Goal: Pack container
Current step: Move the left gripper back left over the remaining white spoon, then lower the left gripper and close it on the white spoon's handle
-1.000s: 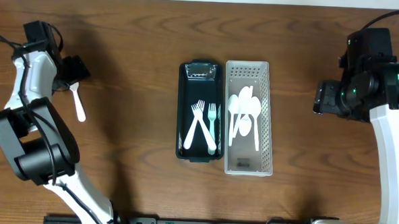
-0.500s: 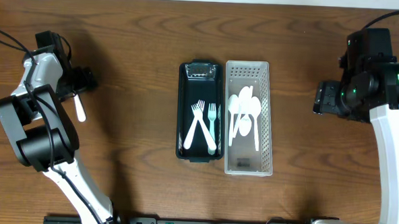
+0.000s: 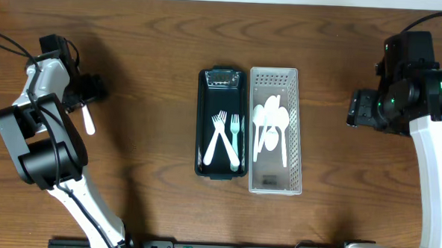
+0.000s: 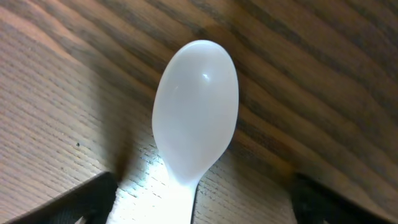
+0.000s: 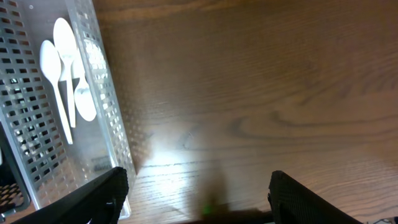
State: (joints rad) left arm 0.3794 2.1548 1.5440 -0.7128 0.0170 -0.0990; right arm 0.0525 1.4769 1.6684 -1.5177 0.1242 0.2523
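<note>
At the far left of the desk [image 3: 150, 46], the left end effector [image 3: 89, 89] stands wide over a loose white plastic spoon [image 4: 196, 112], its fingers [image 4: 87, 202] either side of the handle, not touching it. In the middle, a black container [image 3: 211, 101] holds white forks [image 3: 224, 139]. Just beside it, a white perforated basket [image 3: 299, 127] holds white spoons [image 3: 270, 122]. The right end effector [image 5: 196, 196] hangs wide and empty over bare wood.
</note>
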